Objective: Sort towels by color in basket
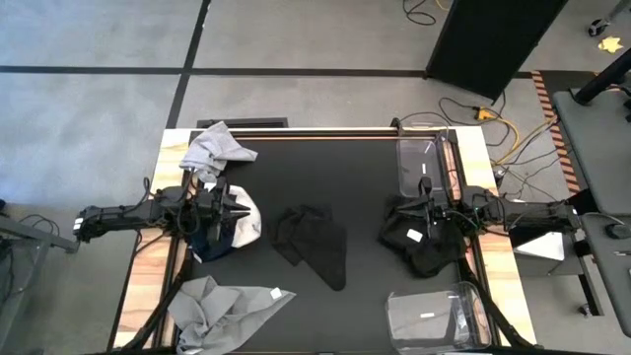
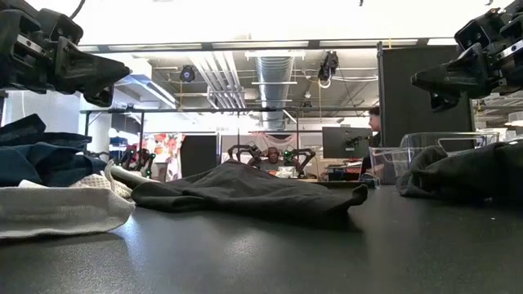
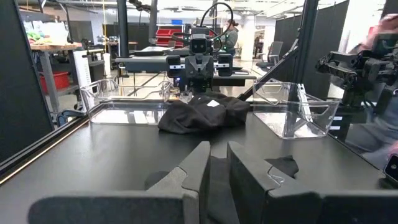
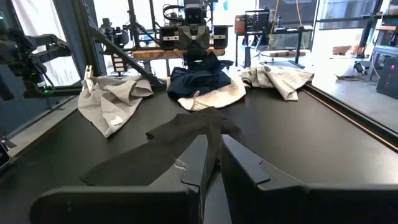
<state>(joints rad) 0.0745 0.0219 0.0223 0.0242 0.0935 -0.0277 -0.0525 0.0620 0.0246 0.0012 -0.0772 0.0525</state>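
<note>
The left gripper (image 1: 240,209) is held nearly closed, empty, above a dark navy cloth on a white towel (image 1: 245,225) near the worktop's (image 1: 325,168) left edge. The right gripper (image 1: 412,209), likewise nearly closed and empty, is held above a black towel pile (image 1: 424,247) near the right edge. A black towel (image 1: 315,242) lies mid-worktop.

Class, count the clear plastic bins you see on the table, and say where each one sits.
2: one clear plastic bin at the table's far right, another at its near right corner. None seems hidden.
</note>
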